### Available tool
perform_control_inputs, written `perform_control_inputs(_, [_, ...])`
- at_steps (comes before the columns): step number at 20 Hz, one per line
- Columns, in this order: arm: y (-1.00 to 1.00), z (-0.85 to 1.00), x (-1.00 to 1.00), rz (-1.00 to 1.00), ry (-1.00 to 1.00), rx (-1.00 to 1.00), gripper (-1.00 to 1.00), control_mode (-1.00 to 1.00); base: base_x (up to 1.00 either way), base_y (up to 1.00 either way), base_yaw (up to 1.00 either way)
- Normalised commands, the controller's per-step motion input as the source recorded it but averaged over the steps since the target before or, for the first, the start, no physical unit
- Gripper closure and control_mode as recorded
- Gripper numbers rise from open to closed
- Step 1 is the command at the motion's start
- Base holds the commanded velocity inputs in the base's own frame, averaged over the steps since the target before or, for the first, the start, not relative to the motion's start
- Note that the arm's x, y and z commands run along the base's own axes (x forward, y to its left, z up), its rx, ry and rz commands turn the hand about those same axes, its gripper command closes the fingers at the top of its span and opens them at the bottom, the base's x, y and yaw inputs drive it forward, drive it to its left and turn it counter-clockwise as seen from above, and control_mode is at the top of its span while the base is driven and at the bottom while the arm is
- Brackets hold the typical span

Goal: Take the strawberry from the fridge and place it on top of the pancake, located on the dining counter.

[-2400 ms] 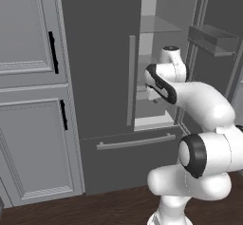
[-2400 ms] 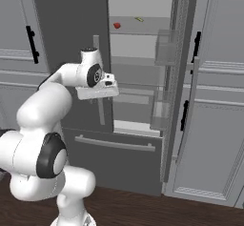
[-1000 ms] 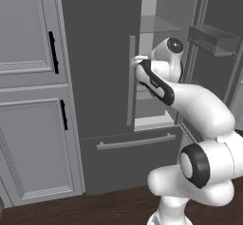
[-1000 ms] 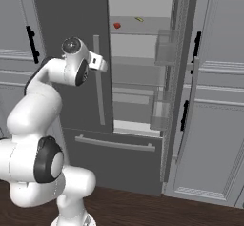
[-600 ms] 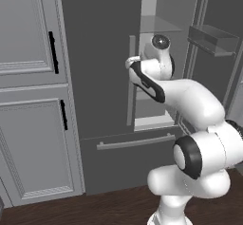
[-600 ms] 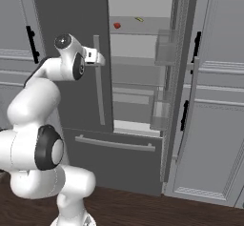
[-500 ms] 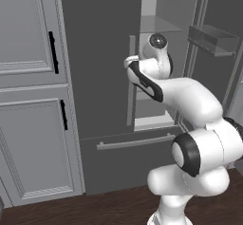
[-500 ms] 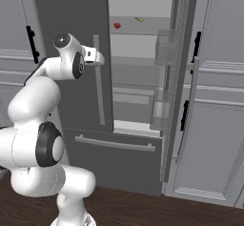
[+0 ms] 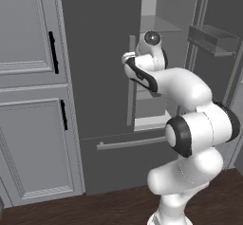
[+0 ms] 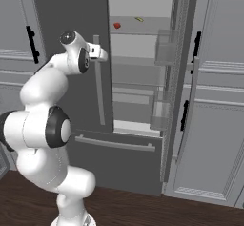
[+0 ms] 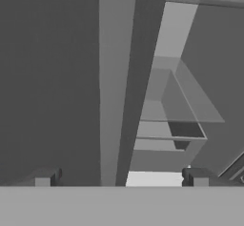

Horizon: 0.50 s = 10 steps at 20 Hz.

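The fridge (image 10: 138, 96) stands with its right door swung open and its left door shut, light grey cabinets (image 9: 33, 91) on either side of it. The strawberry (image 10: 117, 25) sits on an upper fridge shelf with a small yellowish item (image 10: 138, 19) just beside it, above the clear door bins (image 10: 167, 53). The gripper (image 11: 121, 178) is wide open and holds nothing, raised before the fridge's shut left door, whose long silver handle (image 11: 113, 82) runs between the fingertips (image 11: 195, 176) and the opening.

no readable text, labels or numbers anywhere
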Motion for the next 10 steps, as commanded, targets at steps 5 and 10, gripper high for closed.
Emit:
perform_control_inputs(5, [0.00,0.00,0.49,-0.08,0.00,0.04,-1.00,-1.00,0.00,0.00,0.00])
perform_control_inputs(10, [0.03,0.00,0.43,-0.08,-0.03,0.04,-1.00,-1.00,0.00,0.00,0.00])
